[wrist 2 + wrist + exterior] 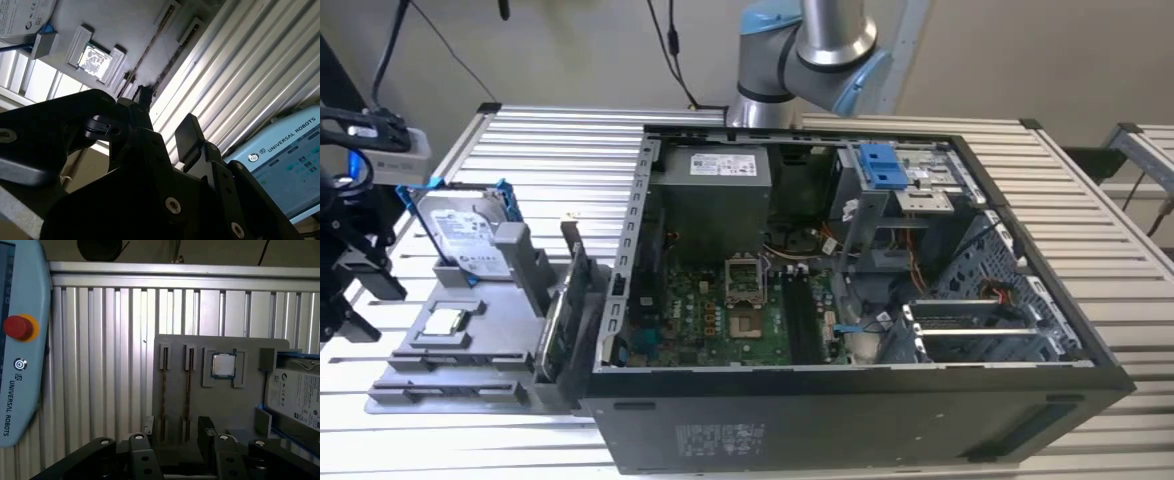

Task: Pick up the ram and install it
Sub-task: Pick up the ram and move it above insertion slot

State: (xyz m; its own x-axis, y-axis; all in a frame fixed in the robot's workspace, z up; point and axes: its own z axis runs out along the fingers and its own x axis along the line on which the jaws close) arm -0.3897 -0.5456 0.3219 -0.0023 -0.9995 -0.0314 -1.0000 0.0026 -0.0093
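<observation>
The ram stands on edge in a narrow slot of the grey holder, with a second thin stick in the slot beside it. In the second wrist view the same sticks appear as thin dark lines. My gripper hangs over the holder's near end, open, with nothing between its fingers. Its fingertips are clear of the sticks. In the exterior view the gripper is the black shape at the exterior view's left. The open computer case shows its green motherboard.
On the holder a silver processor chip and a hard drive with blue rails lie beside the sticks. A larger card stands upright between holder and case. A teach pendant lies on the ribbed metal table.
</observation>
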